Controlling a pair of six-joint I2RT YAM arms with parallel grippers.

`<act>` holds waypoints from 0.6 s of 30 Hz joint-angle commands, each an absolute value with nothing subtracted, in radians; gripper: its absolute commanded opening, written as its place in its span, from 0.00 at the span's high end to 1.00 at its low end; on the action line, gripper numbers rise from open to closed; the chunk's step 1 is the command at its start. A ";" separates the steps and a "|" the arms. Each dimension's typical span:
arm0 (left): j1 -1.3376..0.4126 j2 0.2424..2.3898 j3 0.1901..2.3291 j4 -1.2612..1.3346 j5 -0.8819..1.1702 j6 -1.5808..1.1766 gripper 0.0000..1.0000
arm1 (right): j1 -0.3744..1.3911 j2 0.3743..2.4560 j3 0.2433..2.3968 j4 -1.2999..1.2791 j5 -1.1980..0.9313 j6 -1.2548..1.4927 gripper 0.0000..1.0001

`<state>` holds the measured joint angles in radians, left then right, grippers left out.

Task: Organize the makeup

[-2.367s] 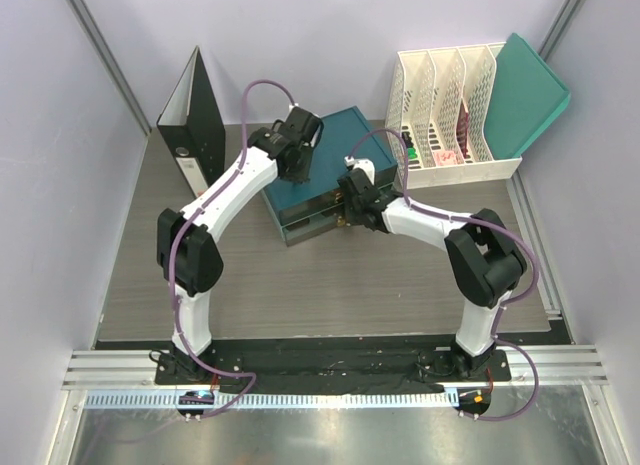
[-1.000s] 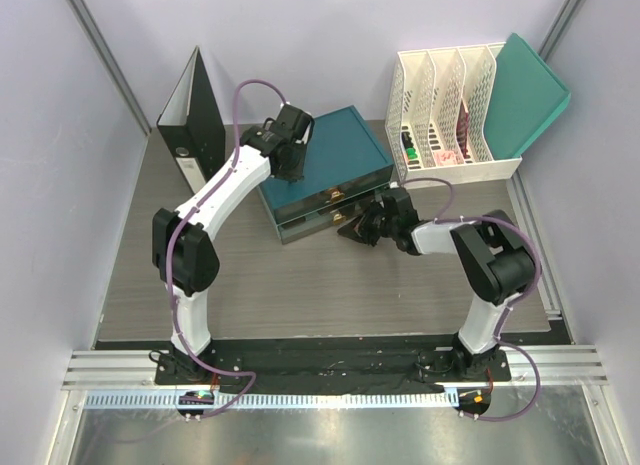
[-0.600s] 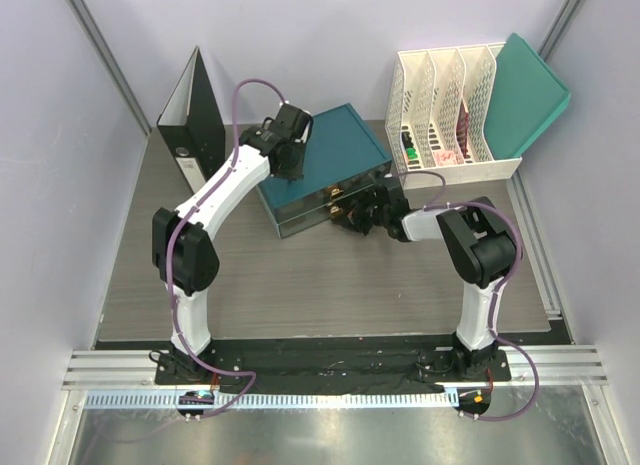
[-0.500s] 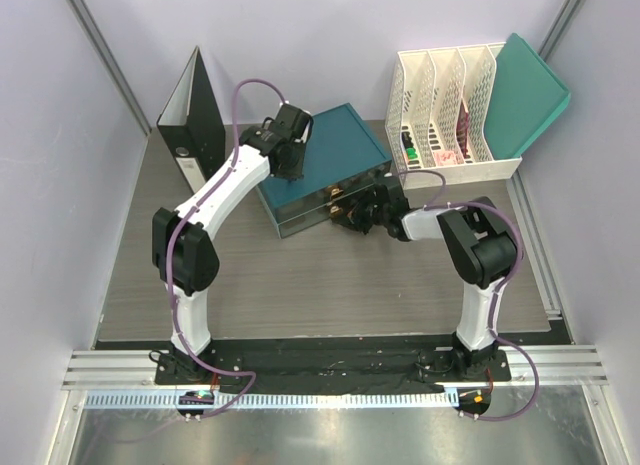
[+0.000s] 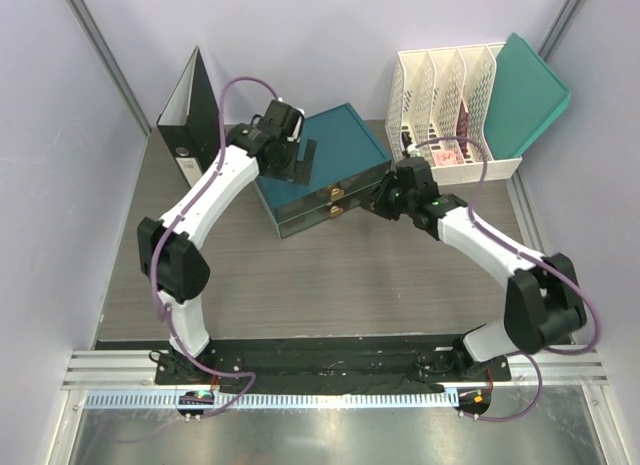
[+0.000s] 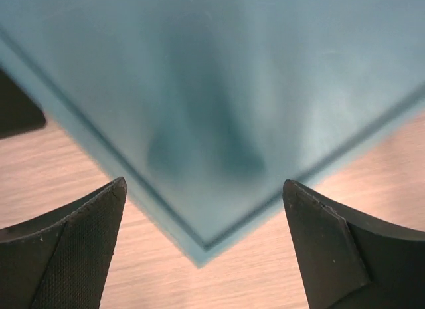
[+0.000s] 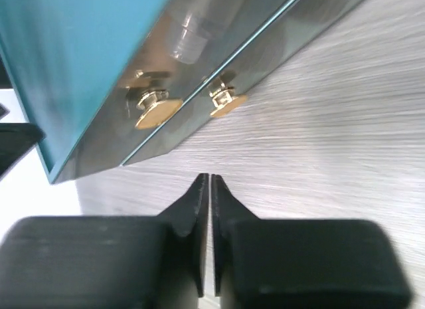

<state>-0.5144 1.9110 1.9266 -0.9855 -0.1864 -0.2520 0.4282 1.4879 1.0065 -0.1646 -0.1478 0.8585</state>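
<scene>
The teal drawer box (image 5: pixel 330 145) stands at the back middle of the table, both drawers pushed in, with gold knobs (image 7: pixel 158 111) on their fronts. A clear bottle (image 7: pixel 188 38) shows dimly through the upper drawer front; the rest of the makeup is hidden. My left gripper (image 5: pixel 303 157) hovers over the box's top near a corner (image 6: pixel 199 252), jaws wide open and empty. My right gripper (image 5: pixel 384 201) is raised by the box's front right corner, its fingers (image 7: pixel 199 203) shut on nothing, pointing at the drawer fronts from a short way off.
A black binder (image 5: pixel 192 115) stands upright at the back left. A white file rack (image 5: pixel 445 95) with a teal folder (image 5: pixel 528 90) stands at the back right. Grey walls close in both sides.
My left gripper has opened above the box. My right gripper has drawn back from the drawer fronts towards the right, and its arm has swung outward.
</scene>
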 commanded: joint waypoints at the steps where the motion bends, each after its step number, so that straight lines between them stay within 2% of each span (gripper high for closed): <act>1: -0.509 1.692 1.861 -0.898 -0.152 -0.218 0.00 | 0.429 1.365 1.049 -0.365 0.033 0.675 0.81; 2: -0.509 1.668 1.836 -0.878 -0.143 -0.213 0.00 | 0.428 1.326 1.051 -0.377 0.044 0.648 0.70; 4: -0.509 1.599 1.763 -0.838 -0.101 -0.206 0.00 | 0.430 1.293 1.051 -0.413 0.073 0.626 0.57; 5: -0.509 1.577 1.738 -0.831 -0.082 -0.199 0.00 | 0.428 1.269 1.052 -0.422 0.083 0.612 0.46; 8: -0.509 1.507 1.642 -0.809 -0.014 -0.204 0.00 | 0.428 1.232 1.039 -0.449 0.095 0.601 0.30; 14: -0.509 1.368 1.453 -0.753 0.034 -0.248 0.00 | 0.428 1.170 1.020 -0.515 0.136 0.580 0.13; 18: -0.509 1.313 1.362 -0.729 0.017 -0.267 0.00 | 0.428 1.144 1.020 -0.549 0.185 0.561 0.07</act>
<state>-0.5144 1.3830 1.4094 -0.7971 -0.0021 -0.2394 0.4282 1.1885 1.0168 -0.5053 0.1043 0.6056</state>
